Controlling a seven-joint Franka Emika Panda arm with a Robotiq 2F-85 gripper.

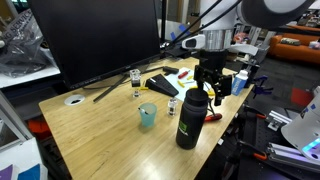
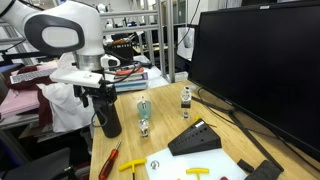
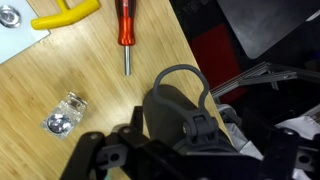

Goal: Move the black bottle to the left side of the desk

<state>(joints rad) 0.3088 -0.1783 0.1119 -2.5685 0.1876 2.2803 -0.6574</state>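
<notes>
The black bottle (image 1: 189, 122) stands upright near the desk's (image 1: 110, 140) edge and also shows in the other exterior view (image 2: 108, 117). It is tall and matte, with a small green logo. My gripper (image 1: 210, 92) hangs over its top, and the fingers (image 2: 99, 100) reach down on either side of the cap. In the wrist view the rounded cap with its loop handle (image 3: 185, 108) sits right between the dark jaws (image 3: 190, 150). I cannot tell whether the fingers press on the bottle.
A translucent teal cup (image 1: 147, 116) stands mid-desk, with small glass jars (image 1: 135, 82) (image 2: 143, 124) nearby. A large monitor (image 2: 255, 70) lines one side. A red-handled screwdriver (image 3: 125, 25), a yellow tool (image 3: 65, 14), black parts (image 2: 195, 138) and a tape roll (image 1: 74, 100) lie about.
</notes>
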